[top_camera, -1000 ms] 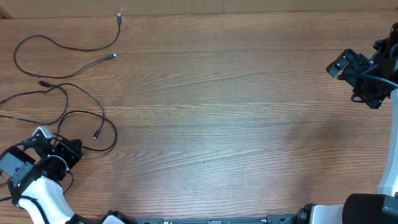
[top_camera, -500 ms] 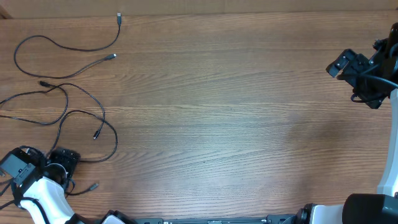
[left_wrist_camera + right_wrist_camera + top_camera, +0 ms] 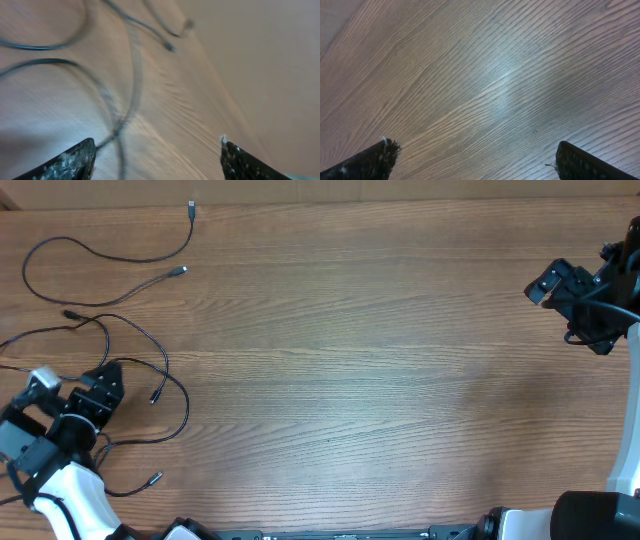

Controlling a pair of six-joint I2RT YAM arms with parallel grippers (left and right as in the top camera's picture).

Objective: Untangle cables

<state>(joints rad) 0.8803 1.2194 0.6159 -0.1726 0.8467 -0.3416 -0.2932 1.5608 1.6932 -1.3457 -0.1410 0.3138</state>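
Plainly, the wooden table (image 3: 350, 360) carries little besides the cables (image 3: 186, 405), and these all lie in its left part. One strand makes a wide open curve near the far-left corner. The others loop and cross nearer the front edge, with one loose plug end (image 3: 154, 477) lying close to that edge. Those nearer loops lie on several sides of the left gripper (image 3: 78, 378), so strands run just beside its fingers and under its body.

In the left wrist view, the left gripper (image 3: 156, 162) has its jaws spread wide. A blurred strand of the cables (image 3: 120, 120) runs across the wood between and below them. It seems to lie loose on the table rather than in a grip, though the blur makes this hard to judge. The left arm sits low at the near-left corner, and its gripper points away toward the middle of the loops.

The right gripper (image 3: 548, 286) hangs at the right edge of the table, well apart from every strand, and points left. In its own wrist view, the right gripper (image 3: 475, 162) also has its jaws wide apart, over bare wood grain.
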